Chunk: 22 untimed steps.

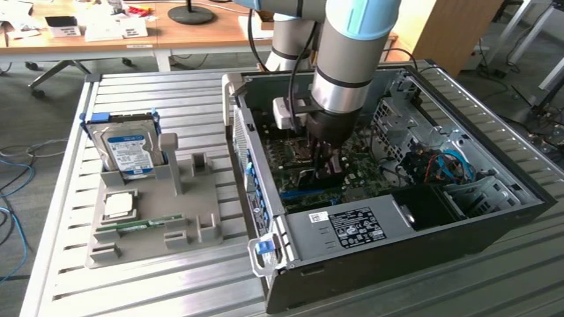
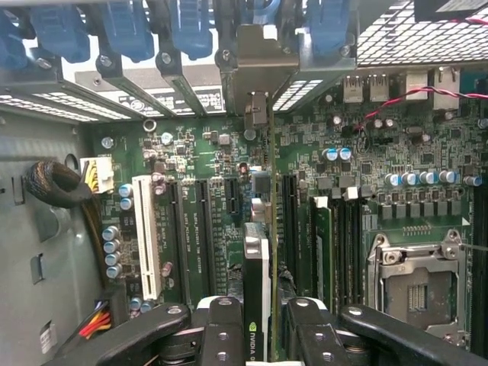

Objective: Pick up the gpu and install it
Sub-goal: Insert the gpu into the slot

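My gripper point(image 1: 324, 173) reaches down into the open computer case point(image 1: 379, 224) and is shut on the gpu point(image 1: 319, 178), a dark card held upright just above the motherboard point(image 1: 361, 165). In the wrist view the gpu point(image 2: 259, 259) appears edge-on between my black fingers point(image 2: 223, 332), with my gripper point(image 2: 263, 339) closed around its near end. Its green board edge runs beside the black cooler. The silver end bracket point(image 2: 255, 69) lies against the case's rear slot openings. The card stands over a long black slot point(image 2: 290, 221); whether it is seated in that slot cannot be told.
A grey holder point(image 1: 158, 218) at the exterior view's left carries a silver hard drive point(image 1: 128, 148), a processor chip point(image 1: 119, 205) and a narrow green RAM stick point(image 1: 141, 224). Inside the case are a white slot point(image 2: 145, 236), blue latches point(image 2: 122, 30), the processor socket point(image 2: 415, 282) and cables point(image 2: 53, 183).
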Tool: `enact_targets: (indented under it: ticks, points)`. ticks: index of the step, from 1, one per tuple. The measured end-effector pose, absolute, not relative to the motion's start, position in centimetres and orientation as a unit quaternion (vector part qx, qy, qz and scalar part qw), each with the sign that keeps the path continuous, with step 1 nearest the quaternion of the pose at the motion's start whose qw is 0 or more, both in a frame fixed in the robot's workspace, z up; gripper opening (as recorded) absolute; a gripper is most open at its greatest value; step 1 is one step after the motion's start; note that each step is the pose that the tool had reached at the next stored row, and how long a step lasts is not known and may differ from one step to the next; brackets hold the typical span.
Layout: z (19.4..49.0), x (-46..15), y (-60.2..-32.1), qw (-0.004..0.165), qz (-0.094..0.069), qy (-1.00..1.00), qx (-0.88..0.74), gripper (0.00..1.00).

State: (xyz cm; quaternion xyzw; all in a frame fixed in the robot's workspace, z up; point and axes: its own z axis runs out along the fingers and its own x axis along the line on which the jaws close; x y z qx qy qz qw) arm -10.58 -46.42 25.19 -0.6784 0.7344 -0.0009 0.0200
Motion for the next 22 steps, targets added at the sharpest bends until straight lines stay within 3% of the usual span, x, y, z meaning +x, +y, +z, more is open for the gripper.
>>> enact_targets:
  ticks: [22]
  points:
    - [24.64,-10.8,-46.36,0.021,0.0,0.734,-0.678,0.27]
